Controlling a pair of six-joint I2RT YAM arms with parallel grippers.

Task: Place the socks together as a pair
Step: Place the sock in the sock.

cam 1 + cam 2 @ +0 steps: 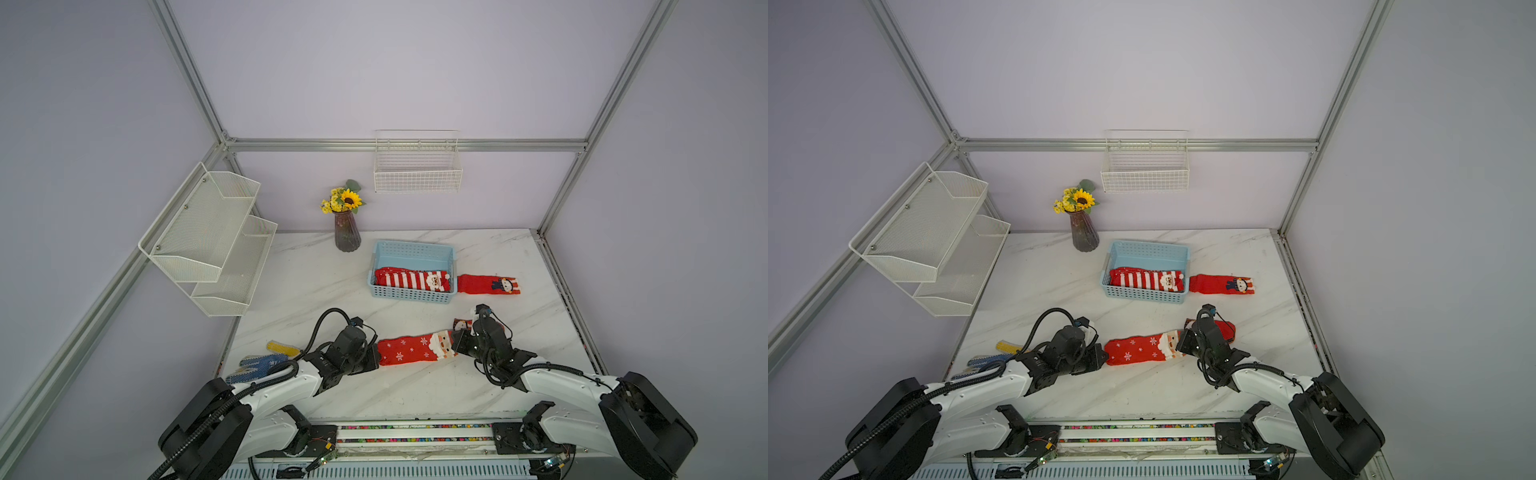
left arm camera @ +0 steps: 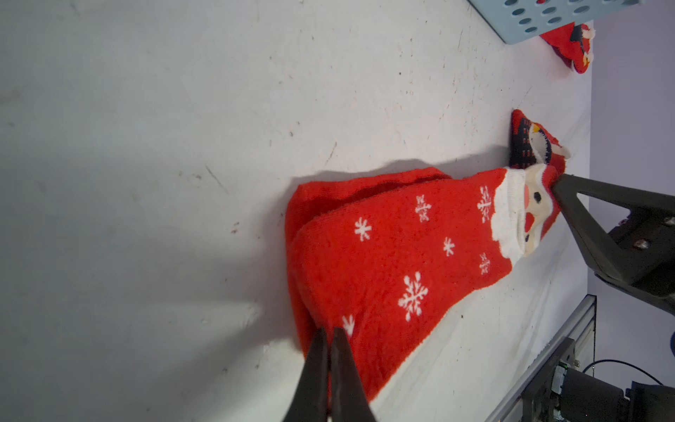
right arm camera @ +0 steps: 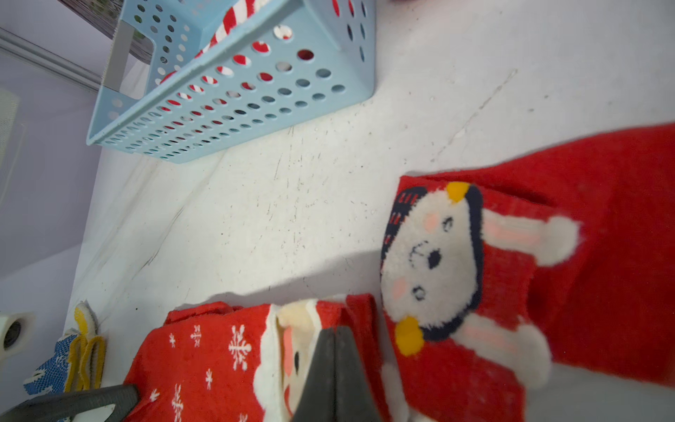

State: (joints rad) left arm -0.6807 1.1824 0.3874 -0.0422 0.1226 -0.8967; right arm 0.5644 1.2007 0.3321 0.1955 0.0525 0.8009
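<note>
Snowflake socks point(image 1: 411, 351), two red layers with a Santa cuff, are pinched at the toe end by the left fingers point(image 2: 317, 361) and at the cuff by the right fingers point(image 3: 321, 360), and lie stretched across the tabletop point(image 1: 316, 282) near its front edge. A cartoon-faced sock point(image 3: 511, 274) lies just beside the cuff. Farther back, striped socks point(image 1: 409, 279) sit in a blue basket point(image 1: 409, 296), with another red sock point(image 1: 488, 284) beside it.

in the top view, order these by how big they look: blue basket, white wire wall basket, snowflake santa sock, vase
1. blue basket and white wire wall basket: they look about alike, so unranked.
2. snowflake santa sock.
3. vase, flowers not counted.
</note>
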